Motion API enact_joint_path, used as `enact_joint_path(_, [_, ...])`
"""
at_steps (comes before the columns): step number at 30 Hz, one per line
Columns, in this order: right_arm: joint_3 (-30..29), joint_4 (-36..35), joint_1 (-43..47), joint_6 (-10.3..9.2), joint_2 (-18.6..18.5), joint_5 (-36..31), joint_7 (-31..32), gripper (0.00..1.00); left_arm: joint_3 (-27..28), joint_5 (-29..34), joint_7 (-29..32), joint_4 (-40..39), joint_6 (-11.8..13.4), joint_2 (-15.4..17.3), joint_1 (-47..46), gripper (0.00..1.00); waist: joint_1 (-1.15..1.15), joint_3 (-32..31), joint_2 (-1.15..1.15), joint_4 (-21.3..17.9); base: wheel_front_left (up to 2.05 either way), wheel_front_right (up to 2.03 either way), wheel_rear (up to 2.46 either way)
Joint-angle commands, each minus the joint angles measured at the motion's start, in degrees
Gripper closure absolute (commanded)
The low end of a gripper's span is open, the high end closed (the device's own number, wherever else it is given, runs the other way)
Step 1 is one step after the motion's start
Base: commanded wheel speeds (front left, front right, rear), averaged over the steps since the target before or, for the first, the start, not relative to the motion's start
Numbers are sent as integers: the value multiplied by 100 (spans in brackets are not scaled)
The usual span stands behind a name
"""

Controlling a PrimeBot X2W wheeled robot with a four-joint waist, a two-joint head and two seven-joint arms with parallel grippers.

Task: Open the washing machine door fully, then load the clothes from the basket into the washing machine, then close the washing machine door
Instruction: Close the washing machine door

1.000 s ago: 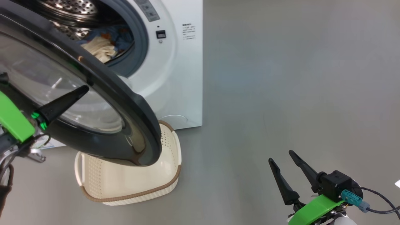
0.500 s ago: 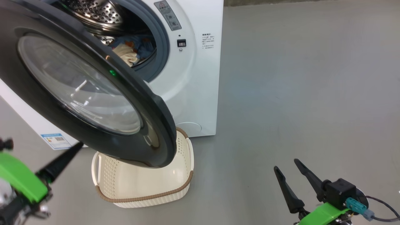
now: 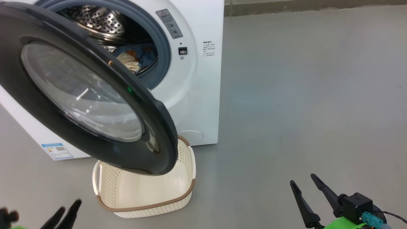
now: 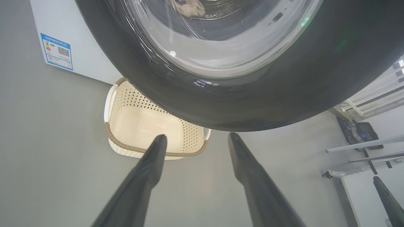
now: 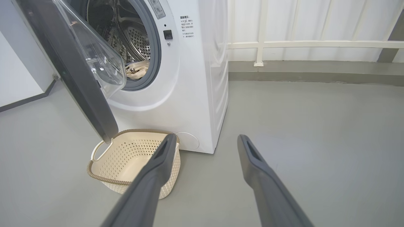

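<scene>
The washing machine [image 3: 197, 95] stands in the upper left of the head view, white against the grey floor [image 3: 302, 95], with its steel drum [image 3: 98, 20] and grey-blue gasket [image 3: 160, 35] in view. The washing machine door [image 3: 86, 92] is swung out from the front and fills the left half of that frame, black rim around a bulging clear window. In the right wrist view it stands partly open, edge-on at the upper left, its lower tip just above the left handle of the basket [image 3: 143, 194]. The clothes [image 3: 136, 58] lie inside the drum, a cream piece and blue fabric low at the opening. The basket sits on the floor just in front of the machine, under the door's lower edge, its pale bottom showing. A small blue label [image 3: 57, 151] marks the machine's lower corner at the left of the frame. The left gripper [image 3: 68, 211] is at the bottom left corner; its own wrist view shows its fingers spread wide and holding nothing, apart from the door rim above them. The right gripper [image 3: 302, 179] is at the bottom right, well apart from the machine, fingers likewise spread wide with nothing between them.
</scene>
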Motion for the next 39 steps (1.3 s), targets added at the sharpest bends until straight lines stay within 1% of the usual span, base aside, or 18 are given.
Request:
enact_joint_path(1, [87, -140, 1, 9, -101, 29, -28, 0, 123, 101, -366, 46, -40, 268, -123, 0, 0, -19, 0, -56, 0, 0, 0])
enact_joint_path(5, [39, -124, 22, 9, -143, 41, -28, 0, -183, 235, -1126, 314, -40, 289, 15, 0, 0, -56, 0, -163, 0, 0, 0])
enact_joint_path(7, [18, -114, 34, 9, -148, 52, -28, 0, -341, 439, -1443, 530, -40, 311, 60, 0, 0, -74, 0, -227, 0, 0, 0])
enact_joint_path(9, [22, -103, 34, 9, -159, 60, -28, 0, -445, 632, -1615, 722, -40, 261, 62, 0, 0, -89, 0, -288, 0, 0, 0])
enact_joint_path(12, [-4, -90, 34, 9, -175, 70, -28, 0, -346, 959, -1708, 979, -40, 98, 55, 0, 0, -102, 0, -371, 0, 0, 0])
enact_joint_path(13, [-4, -90, 34, 9, -175, 70, -28, 0, -346, 959, -1708, 979, -40, 98, 55, 0, 0, -102, 0, -371, 0, 0, 0])
enact_joint_path(16, [-69, -81, 55, 9, -189, 73, -28, 0, 198, 1635, -1715, 1059, -40, -208, 72, 0, 0, -104, 0, -421, 0, 0, 0])
enact_joint_path(20, [-164, -106, 60, 9, -178, 64, -28, 0, 910, 2904, -1717, 1000, -40, -668, 247, 0, 0, -92, 0, -501, 0, 0, 0])
enact_joint_path(23, [-249, -117, 65, 9, -168, 52, -28, 0, 1451, 3528, -1718, 823, -40, -1090, 401, 0, 0, -93, 0, -556, 0, 0, 0])
enact_joint_path(27, [-332, -112, 77, 9, -166, 41, -28, 0, 2008, 4272, -1718, 558, -40, -1491, 568, 0, 0, -99, 0, -609, 0, 0, 0])
enact_joint_path(33, [-459, -109, 75, 9, -148, 14, -28, 0, 2666, 5130, -1718, 205, -40, -1976, 768, 0, 0, -113, 0, -669, 0, 0, 0])
enact_joint_path(39, [-552, -96, 62, 9, -132, -7, -28, 0, 2898, 5495, -1719, 144, -40, -2200, 848, 0, 0, -105, 0, -675, 0, 0, 0])
